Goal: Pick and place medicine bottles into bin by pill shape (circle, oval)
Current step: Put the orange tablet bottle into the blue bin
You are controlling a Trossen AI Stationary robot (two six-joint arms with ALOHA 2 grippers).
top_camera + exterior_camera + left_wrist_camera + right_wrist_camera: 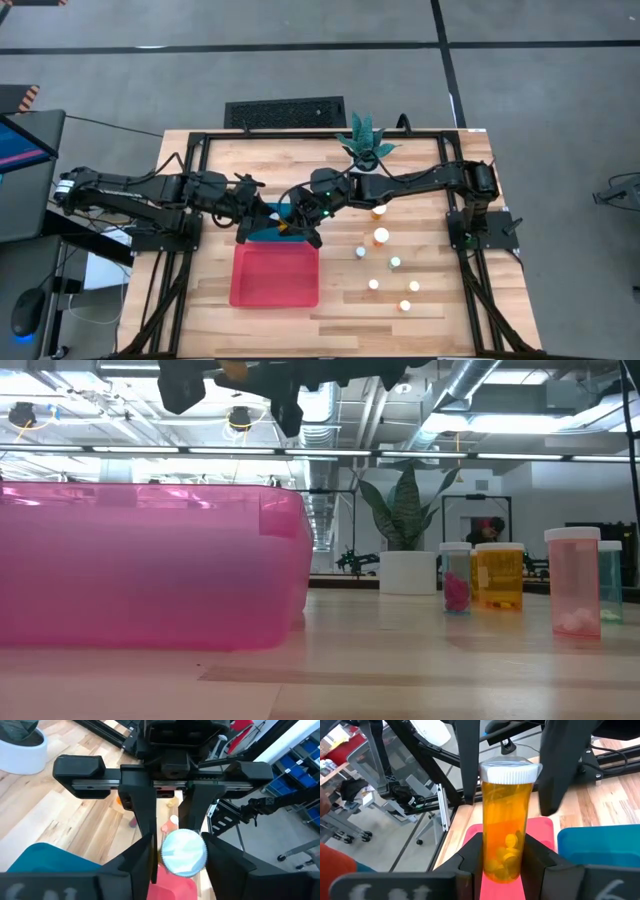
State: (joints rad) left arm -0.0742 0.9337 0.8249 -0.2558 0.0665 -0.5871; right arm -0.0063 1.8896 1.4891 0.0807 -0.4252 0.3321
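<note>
Meeting in mid-air over the bins, right in the middle of the counter (200, 160). Right hand (502, 857) clamped on the lower body of an amber bottle (502, 820), holding it tipped well over toward the left hand, pale pills visible heaped at the bottom. White cap (510, 770) on the end, sticking out clear of the grip. Left hand (180, 852) reaching in from the opposite side, fingers (470, 760) parted and flanking that cap; one looks about level with the cap's edge, the other stands a little off it, so no grip from this side yet. Down the left wrist camera, the round cap sits squarely between the two spread fingers.

From above, both hands nose to nose over the teal bin (262, 232), with the pink bin (236, 275) just beside it toward the near edge. Other bottles (381, 236) standing loose on the counter to the right of the bins, spread out and apart from one another. At counter height, the pink bin's wall fills the left and a few of those bottles stand upright at the right. Potted plant (365, 140) at the far edge of the counter.
</note>
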